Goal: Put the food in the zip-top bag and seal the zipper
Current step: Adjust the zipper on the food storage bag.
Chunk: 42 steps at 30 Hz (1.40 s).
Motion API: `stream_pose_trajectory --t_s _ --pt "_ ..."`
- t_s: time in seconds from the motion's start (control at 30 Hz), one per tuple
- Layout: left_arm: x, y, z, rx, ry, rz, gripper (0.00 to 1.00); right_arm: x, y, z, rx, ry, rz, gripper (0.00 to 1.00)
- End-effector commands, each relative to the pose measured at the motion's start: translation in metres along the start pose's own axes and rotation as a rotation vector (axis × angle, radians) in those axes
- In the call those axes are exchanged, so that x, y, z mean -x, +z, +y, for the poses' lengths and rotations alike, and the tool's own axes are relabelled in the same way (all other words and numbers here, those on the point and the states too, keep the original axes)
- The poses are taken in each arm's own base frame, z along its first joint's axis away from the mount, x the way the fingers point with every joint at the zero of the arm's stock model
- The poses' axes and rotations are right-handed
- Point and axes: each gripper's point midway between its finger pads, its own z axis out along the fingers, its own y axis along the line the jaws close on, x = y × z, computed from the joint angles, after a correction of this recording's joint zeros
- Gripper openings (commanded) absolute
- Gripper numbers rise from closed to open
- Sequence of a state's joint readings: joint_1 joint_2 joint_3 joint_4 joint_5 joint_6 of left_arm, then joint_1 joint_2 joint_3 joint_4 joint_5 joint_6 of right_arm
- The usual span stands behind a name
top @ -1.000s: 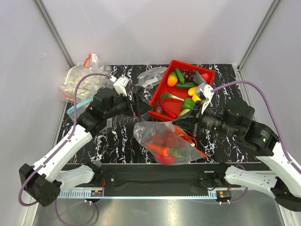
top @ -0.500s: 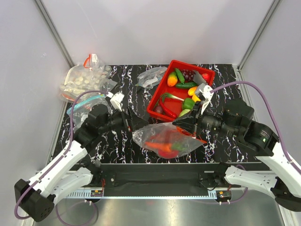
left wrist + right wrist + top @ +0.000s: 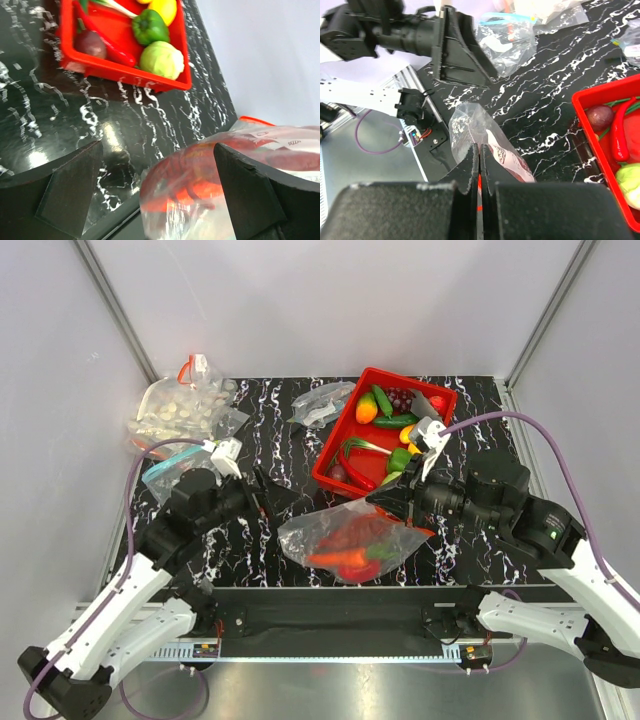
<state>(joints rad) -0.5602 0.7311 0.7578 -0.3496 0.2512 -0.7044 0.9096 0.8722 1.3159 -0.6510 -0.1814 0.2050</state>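
The zip-top bag (image 3: 345, 540) hangs above the table in front of the red tray (image 3: 442, 400), with red food (image 3: 352, 552) and a green bit inside. My right gripper (image 3: 378, 498) is shut on the bag's mouth edge; in the right wrist view the red-orange zipper (image 3: 479, 184) shows between its closed fingers (image 3: 487, 165), and the bag (image 3: 470, 125) hangs ahead of them. My left gripper (image 3: 285, 500) is open and empty, just left of the bag. In the left wrist view the bag (image 3: 200, 185) sits low between the spread fingers (image 3: 70, 190).
More toy foods lie in the tray (image 3: 125, 75): peppers, a cabbage and an onion. A bag of pale round pieces (image 3: 180, 410), a teal-strip bag (image 3: 170, 465) and a small clear bag (image 3: 322, 403) lie at the back left.
My left arm has drawn back to the left and nearer, away from the tray and bag. The bag has settled lower and flatter. My right gripper has held its grip.
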Motion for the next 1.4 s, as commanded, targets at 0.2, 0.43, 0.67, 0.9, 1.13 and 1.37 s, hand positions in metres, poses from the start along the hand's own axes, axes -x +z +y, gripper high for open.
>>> stream_pose_trajectory --t_s 0.2,0.43,0.67,0.9,1.13,1.37 --pt "0.007 -0.030 -0.001 0.046 -0.054 -0.059 0.99 0.020 0.000 -0.011 -0.063 -0.037 -0.093 0.00" --pt "-0.005 -0.020 -0.014 -0.046 -0.076 0.005 0.95 0.021 0.004 -0.012 -0.062 -0.043 -0.101 0.00" --pt "-0.010 0.006 -0.016 -0.097 -0.101 0.052 0.77 0.022 0.004 -0.010 -0.049 -0.042 -0.107 0.00" --pt "-0.018 0.013 -0.016 -0.123 -0.130 0.090 0.54 0.023 0.000 -0.011 -0.059 -0.040 -0.116 0.00" --pt "-0.020 0.005 -0.019 -0.129 -0.116 0.094 0.67 0.021 -0.002 -0.016 -0.085 -0.038 -0.115 0.00" --pt "-0.033 0.008 -0.016 -0.143 -0.120 0.151 0.82 0.021 -0.004 -0.015 -0.082 -0.037 -0.119 0.00"
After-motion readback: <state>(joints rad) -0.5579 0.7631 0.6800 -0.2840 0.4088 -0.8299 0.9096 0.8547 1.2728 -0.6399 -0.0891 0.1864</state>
